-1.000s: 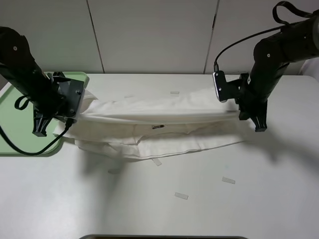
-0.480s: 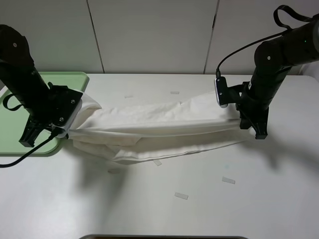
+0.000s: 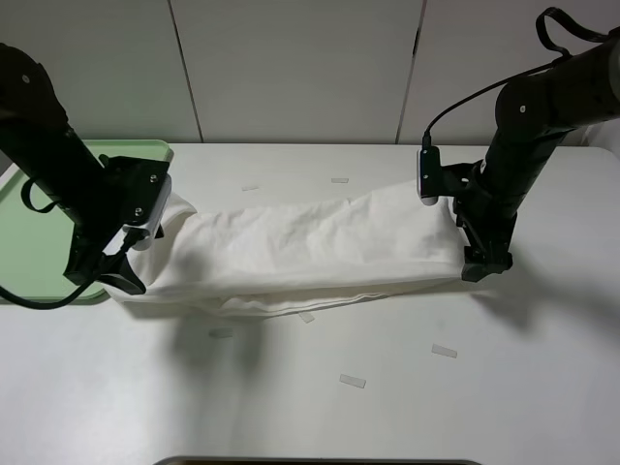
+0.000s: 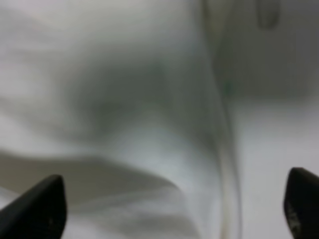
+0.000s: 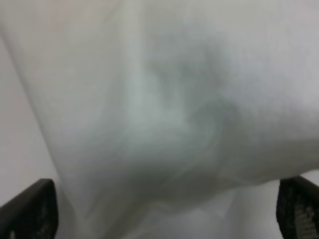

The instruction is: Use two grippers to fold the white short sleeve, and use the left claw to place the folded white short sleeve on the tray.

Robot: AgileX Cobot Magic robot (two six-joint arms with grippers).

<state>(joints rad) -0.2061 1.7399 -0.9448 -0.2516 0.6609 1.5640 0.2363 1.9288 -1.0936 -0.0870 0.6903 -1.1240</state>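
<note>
Both spread wide | left claw point(image 4: 169, 205), right claw point(image 5: 164, 208) | white short sleeve point(image 3: 310, 237) apparently ungripped

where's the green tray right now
In the exterior high view the tray lies at the table's left edge, right beside the left end of the white short sleeve.

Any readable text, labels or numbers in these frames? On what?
No readable text in any view.
white short sleeve: no print or label showing; wrist views blurred.
tray: plain green, no marking.
tape strips: no marks visible.
</note>
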